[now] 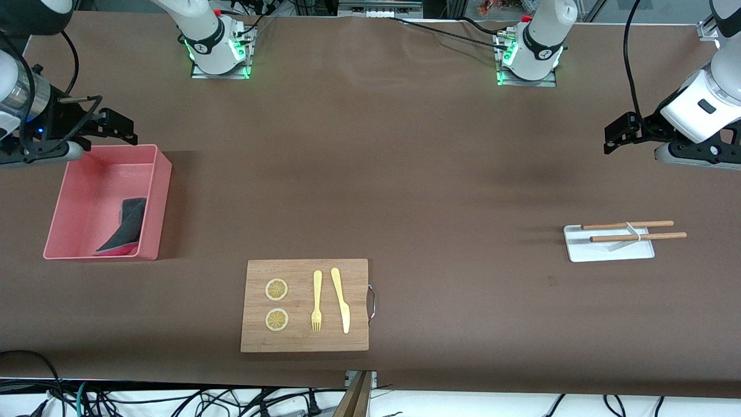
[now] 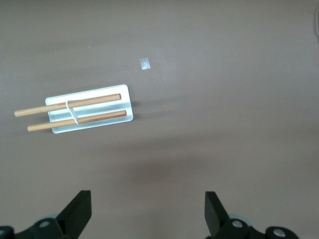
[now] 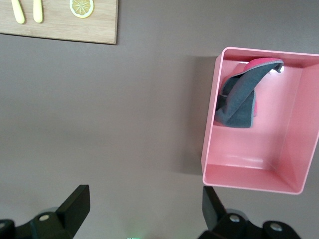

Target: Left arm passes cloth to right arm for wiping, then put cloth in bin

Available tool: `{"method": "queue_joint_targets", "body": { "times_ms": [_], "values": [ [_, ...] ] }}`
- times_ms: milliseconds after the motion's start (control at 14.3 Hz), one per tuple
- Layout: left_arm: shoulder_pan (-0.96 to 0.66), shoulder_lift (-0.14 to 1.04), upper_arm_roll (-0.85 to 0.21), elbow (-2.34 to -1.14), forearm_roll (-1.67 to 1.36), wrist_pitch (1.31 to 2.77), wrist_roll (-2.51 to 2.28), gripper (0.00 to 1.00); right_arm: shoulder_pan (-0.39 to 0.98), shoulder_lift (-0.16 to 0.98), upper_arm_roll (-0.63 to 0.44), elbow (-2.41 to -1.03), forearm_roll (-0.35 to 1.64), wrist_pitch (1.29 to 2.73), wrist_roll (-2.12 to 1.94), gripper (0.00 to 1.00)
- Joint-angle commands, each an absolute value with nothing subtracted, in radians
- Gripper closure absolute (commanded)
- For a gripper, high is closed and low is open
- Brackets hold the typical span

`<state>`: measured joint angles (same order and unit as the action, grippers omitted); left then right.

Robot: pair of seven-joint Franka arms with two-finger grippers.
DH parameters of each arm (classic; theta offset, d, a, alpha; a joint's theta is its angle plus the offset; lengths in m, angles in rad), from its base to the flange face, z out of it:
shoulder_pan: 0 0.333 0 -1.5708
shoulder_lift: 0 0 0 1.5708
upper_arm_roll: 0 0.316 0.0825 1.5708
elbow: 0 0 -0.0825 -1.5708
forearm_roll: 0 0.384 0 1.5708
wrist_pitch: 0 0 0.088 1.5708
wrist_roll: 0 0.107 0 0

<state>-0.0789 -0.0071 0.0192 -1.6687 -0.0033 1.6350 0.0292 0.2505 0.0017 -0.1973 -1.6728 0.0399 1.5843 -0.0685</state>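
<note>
Right arm: white robot arm with a silver wrist band and a small blue light (image 1: 17, 98), at its own end of the bench, moving.
Right tool: black two-finger tool (image 1: 118, 128) held in the air just over the farther edge of the bin, fingers (image 3: 75, 206) spread apart and holding nothing.
Bin: pink rectangular plastic tub with low straight walls (image 1: 156, 197), standing on the bench at the right arm's end.
Cloth: small soft cloth, dark grey with a red-pink underside (image 1: 124, 229), inside the bin, slumped in the corner nearer the front camera and leaning on the wall there; the right wrist view shows the red-pink side curling over at the wall (image 3: 241, 99).
Cutting board: rectangular wooden board with a metal handle (image 1: 304, 341), near the front edge of the bench, well apart from the bin.
On the board: two yellow lemon slices (image 1: 276, 289), a pale yellow fork (image 1: 316, 301) and a pale yellow knife (image 1: 341, 301), lying side by side.
Tray: small flat white tray (image 1: 608, 252) toward the left arm's end, with two wooden chopsticks (image 1: 628, 224) lying across it, their tips overhanging one edge.
Left arm: white robot arm with a plain white wrist block (image 1: 700, 110), waiting at its end of the bench.
Left tool: black two-finger tool (image 1: 619, 133) in the air over bare bench, near the tray but apart from it, fingers (image 2: 79, 209) wide apart and empty.
</note>
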Motion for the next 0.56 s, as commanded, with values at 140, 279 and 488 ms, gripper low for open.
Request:
{"method": "queue_joint_targets", "body": {
  "times_ms": [140, 279, 488],
  "values": [
    [-0.074, 0.009, 0.021, -1.631, -0.009, 1.611, 0.055, 0.00, 0.222, 0.014, -0.169, -1.646, -0.012, 1.565, -0.075, 0.00],
    [-0.074, 0.009, 0.021, -1.629, -0.008, 1.609, 0.055, 0.00, 0.219, 0.012, -0.166, -1.646, -0.014, 1.566, -0.075, 0.00],
    [-0.074, 0.008, 0.018, -1.618, -0.008, 1.606, 0.057, 0.00, 0.218, 0.009, -0.163, -1.646, -0.014, 1.565, -0.074, 0.00]
  ]
}}
